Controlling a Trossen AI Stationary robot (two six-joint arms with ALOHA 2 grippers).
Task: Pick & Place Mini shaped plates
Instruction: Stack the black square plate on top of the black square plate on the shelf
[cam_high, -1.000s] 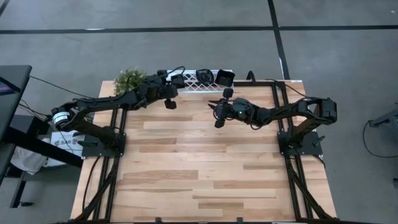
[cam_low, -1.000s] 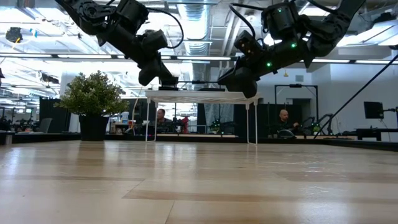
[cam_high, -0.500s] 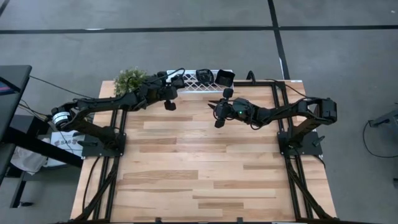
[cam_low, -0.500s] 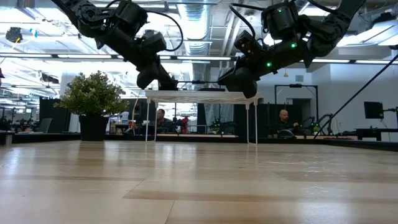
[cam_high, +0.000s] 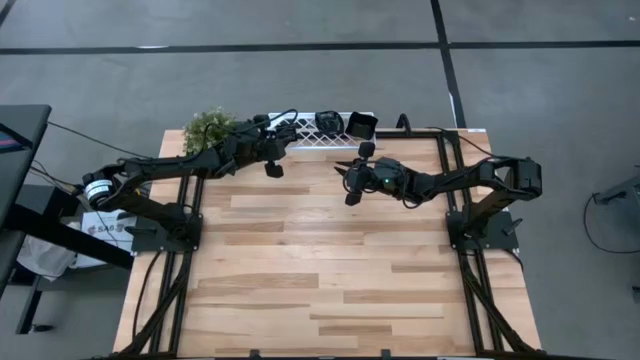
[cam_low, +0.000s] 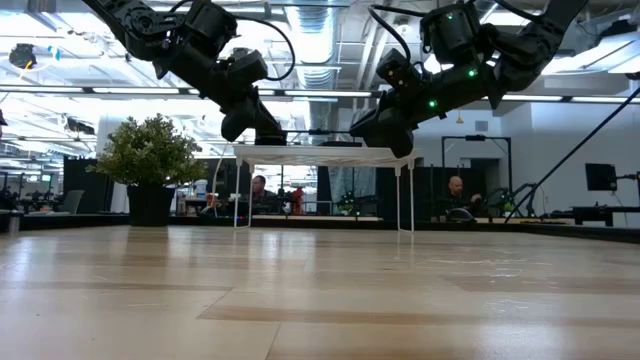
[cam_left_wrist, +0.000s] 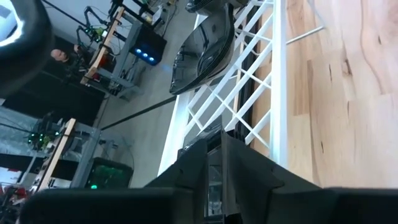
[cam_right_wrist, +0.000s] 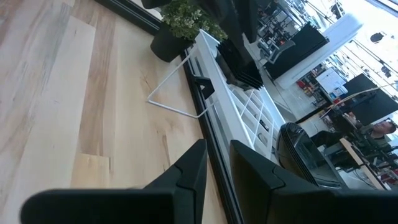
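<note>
Two arms: both were raised above the far part of the wooden table (cam_high: 330, 260), close to the white rack (cam_high: 320, 138) in the upper middle of the high view.
Left gripper (cam_high: 273, 166): it was at the left part of the rack. In its wrist view the fingers (cam_left_wrist: 245, 163) had only a thin gap between them, over the lattice. If there was a plate between them, I cannot tell.
Right gripper (cam_high: 350, 185): it was over bare wood, just before the rack, near the centre of the high view. Its fingers (cam_right_wrist: 249, 168) stood a little apart, with nothing visible between them.
Plates: two black plates (cam_high: 327, 121) were visible at the right part of the rack in the high view. In the left wrist view one stood leaning on its edge (cam_left_wrist: 202, 53). More were seen as dark shapes in the upper middle of the right wrist view (cam_right_wrist: 308, 155).
Risk one: the plates look glossy and thin, so in my judgement one could slip from the fingers if it is taken only by the rim.
Risk two: the left fingers were very near the lattice; a low move could catch a bar and shake the rack, and the leaning plates could fall.
Risk three: the two arms were near each other, so they could collide if both reach for the same end.
Plant (cam_high: 209, 128): it stood at the upper left corner of the table, near the left arm's path.
</note>
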